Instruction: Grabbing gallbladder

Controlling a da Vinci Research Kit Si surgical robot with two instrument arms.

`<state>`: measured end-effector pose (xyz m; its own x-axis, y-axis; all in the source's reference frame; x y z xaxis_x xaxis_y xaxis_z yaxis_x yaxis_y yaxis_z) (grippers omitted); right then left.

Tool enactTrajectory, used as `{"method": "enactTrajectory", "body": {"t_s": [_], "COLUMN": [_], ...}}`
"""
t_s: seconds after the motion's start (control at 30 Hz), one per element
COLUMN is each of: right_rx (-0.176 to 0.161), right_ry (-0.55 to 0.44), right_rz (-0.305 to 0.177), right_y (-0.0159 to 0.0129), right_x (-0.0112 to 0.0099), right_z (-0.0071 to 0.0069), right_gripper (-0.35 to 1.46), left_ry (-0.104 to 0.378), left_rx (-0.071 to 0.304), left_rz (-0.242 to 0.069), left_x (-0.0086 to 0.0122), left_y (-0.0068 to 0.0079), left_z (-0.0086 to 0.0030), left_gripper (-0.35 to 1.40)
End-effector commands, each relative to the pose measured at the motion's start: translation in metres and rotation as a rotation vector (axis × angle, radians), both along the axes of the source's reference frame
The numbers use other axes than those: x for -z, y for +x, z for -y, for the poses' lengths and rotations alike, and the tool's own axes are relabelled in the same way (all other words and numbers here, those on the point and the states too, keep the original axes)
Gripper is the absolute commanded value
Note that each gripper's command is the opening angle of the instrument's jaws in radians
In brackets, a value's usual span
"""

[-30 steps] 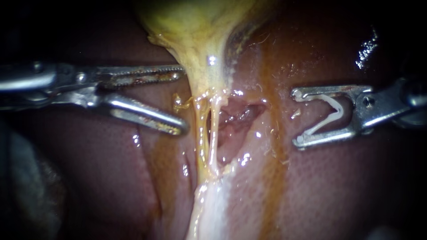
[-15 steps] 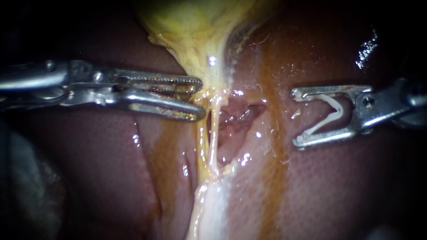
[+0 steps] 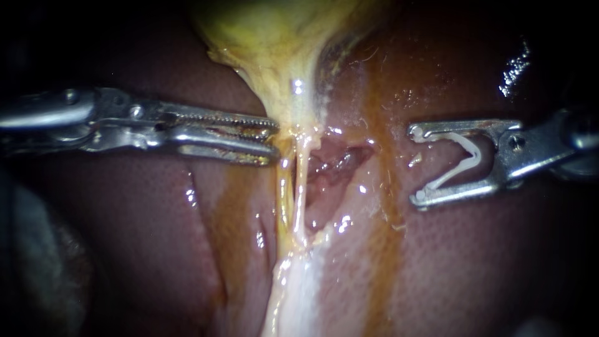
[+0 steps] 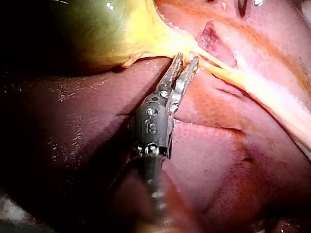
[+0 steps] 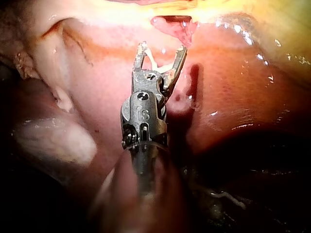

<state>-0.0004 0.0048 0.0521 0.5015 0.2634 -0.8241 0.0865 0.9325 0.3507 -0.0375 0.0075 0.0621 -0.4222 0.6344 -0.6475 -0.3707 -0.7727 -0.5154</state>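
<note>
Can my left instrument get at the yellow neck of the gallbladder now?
Probably yes: the slender steel left instrument has its slightly open jaws right at the yellow gallbladder neck, nothing between.

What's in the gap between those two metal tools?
Endoscope view: between left instrument and right instrument, whose jaws hold a white clip, lie the gallbladder's yellow neck, pale strands below it, and a raw red pocket.

Gallbladder (image 3: pixel 274 37) at top centre, narrowing down into tissue strands (image 3: pixel 294 206) running down middle over liver (image 3: pixel 156 249). Left instrument (image 3: pixel 274 138) left of the narrowing, tip touching it. Right instrument (image 3: pixel 417 165) right of strands, apart, clip (image 3: pixel 465 162) lodged inside, touching both sides.
</note>
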Motion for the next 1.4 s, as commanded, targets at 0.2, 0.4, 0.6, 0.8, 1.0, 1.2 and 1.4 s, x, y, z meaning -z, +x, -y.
{"method": "enactTrajectory", "body": {"t_s": [0.2, 0.4, 0.6, 0.8, 1.0, 1.2, 1.4], "right_rx": [0.0, 0.0, 0.0, 0.0, 0.0, 0.0, 0.0], "right_ry": [0.0, 0.0, 0.0, 0.0, 0.0, 0.0, 0.0], "right_rz": [0.0, 0.0, 0.0, 0.0, 0.0, 0.0, 0.0], "right_y": [0.0, 0.0, 0.0, 0.0, 0.0, -0.0001, -0.0001], "right_x": [0.0, 0.0, 0.0, 0.0, 0.0, 0.0, 0.0], "right_z": [0.0, 0.0, 0.0, 0.0, 0.0, 0.0, 0.0], "right_gripper": [0.5, 0.5, 0.5, 0.5, 0.5, 0.5, 0.5], "left_ry": [-0.004, 0.007, 0.036, 0.096, 0.114, 0.124, 0.122], "left_rx": [-0.009, -0.009, -0.018, -0.006, -0.018, -0.008, 0.008], "left_rz": [-0.011, -0.018, -0.01, -0.006, 0.005, 0.023, 0.023], "left_x": [-0.0005, -0.0009, -0.0003, 0.0019, 0.0043, 0.0078, 0.0093], "left_y": [0.0003, 0.0004, 0.0007, 0.0009, 0.0016, 0.0036, 0.0054], "left_z": [0.0, 0.0003, 0.0002, -0.0002, -0.0011, -0.0031, -0.004], "left_gripper": [-0.01, -0.18, -0.35, -0.35, -0.35, -0.35, -0.35]}}
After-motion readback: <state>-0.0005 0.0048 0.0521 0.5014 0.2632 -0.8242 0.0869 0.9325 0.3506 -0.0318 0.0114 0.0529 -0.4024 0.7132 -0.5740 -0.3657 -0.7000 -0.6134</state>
